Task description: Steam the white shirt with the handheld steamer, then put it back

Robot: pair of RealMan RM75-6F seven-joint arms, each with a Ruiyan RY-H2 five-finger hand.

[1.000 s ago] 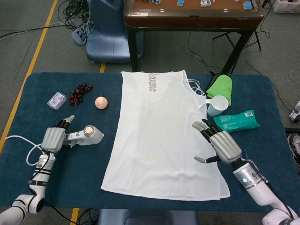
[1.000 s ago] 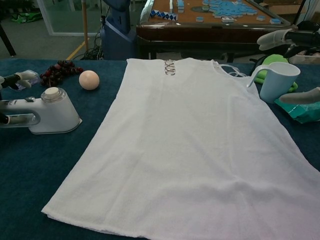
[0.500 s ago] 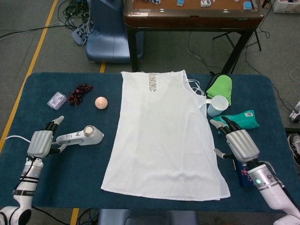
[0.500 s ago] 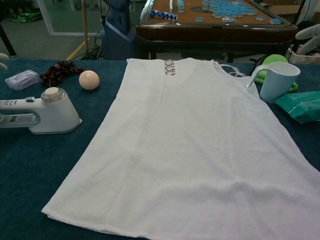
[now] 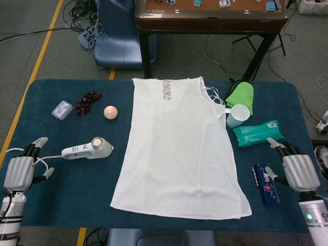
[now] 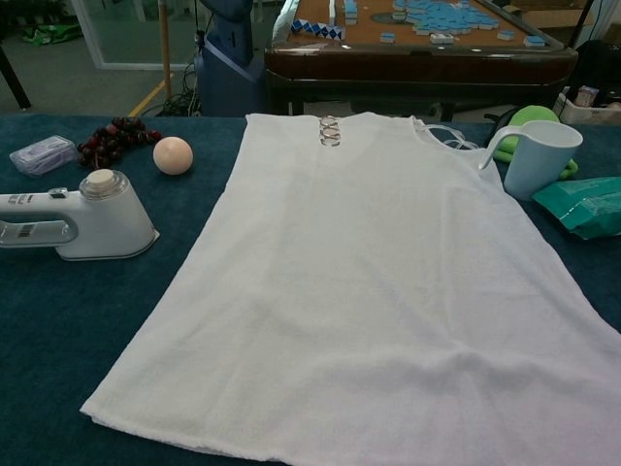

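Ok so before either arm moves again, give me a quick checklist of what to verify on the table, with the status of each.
1. Handheld steamer set down on the table, apart from the shirt: ok.
2. White shirt spread flat: ok.
3. Left hand holding nothing, clear of the steamer: ok.
4. Right hand holding nothing, off the shirt: ok.
5. White cup upright, beside the shirt's edge: ok.
6. Shirt actually steamed all over: cannot tell.

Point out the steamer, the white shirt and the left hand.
steamer [image 5: 88,148]: head view, middle of its body.
white shirt [image 5: 177,148]: head view, centre of the fabric.
left hand [image 5: 19,171]: head view, back of the hand.
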